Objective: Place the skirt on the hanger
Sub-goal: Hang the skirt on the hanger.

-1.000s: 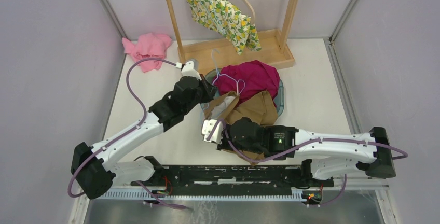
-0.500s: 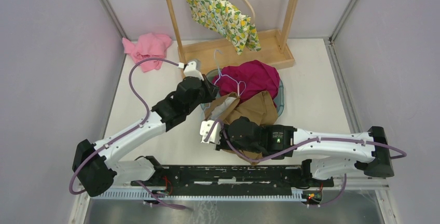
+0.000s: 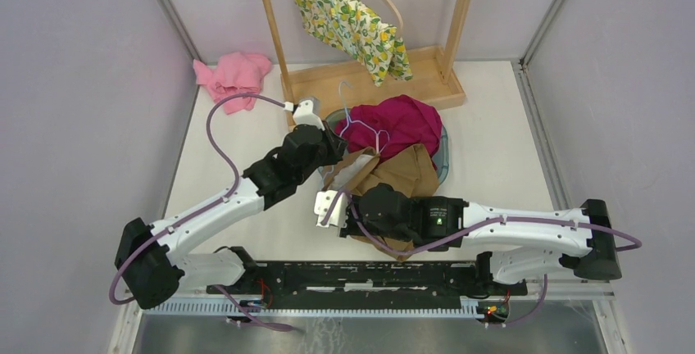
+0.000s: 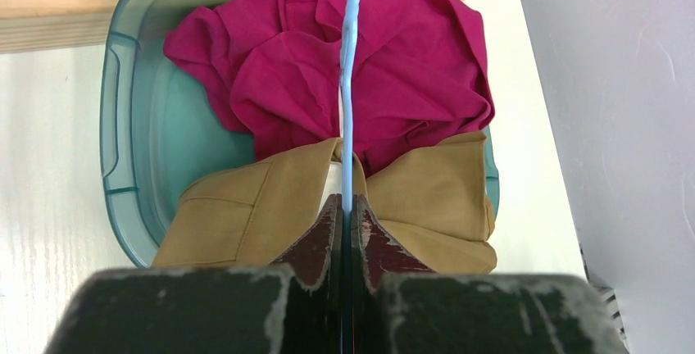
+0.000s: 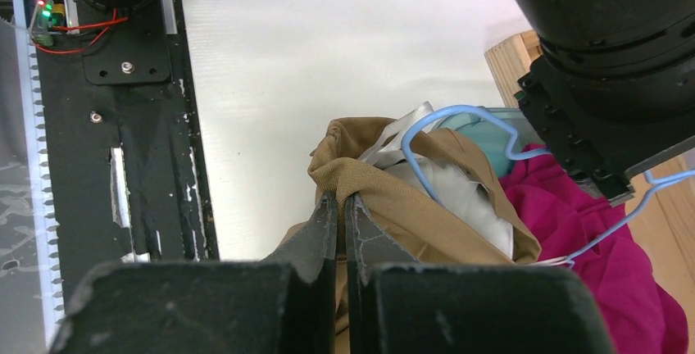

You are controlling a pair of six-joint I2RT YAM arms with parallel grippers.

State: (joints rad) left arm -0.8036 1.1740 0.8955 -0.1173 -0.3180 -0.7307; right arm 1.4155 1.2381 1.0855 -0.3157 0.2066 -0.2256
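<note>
Right wrist view, tan skirt pinched in right hand, hanger beyond

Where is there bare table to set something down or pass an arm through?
Free: table right of the teal bin, between the wooden rack base and right arm. Also the left strip between the pink cloth and left arm. Crowded: centre, where both arms meet the bin, tan skirt, magenta garment and hanger.

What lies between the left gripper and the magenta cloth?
The tan skirt, crossed by the blue hanger that the left gripper pinches; the left wrist view shows it.
</note>
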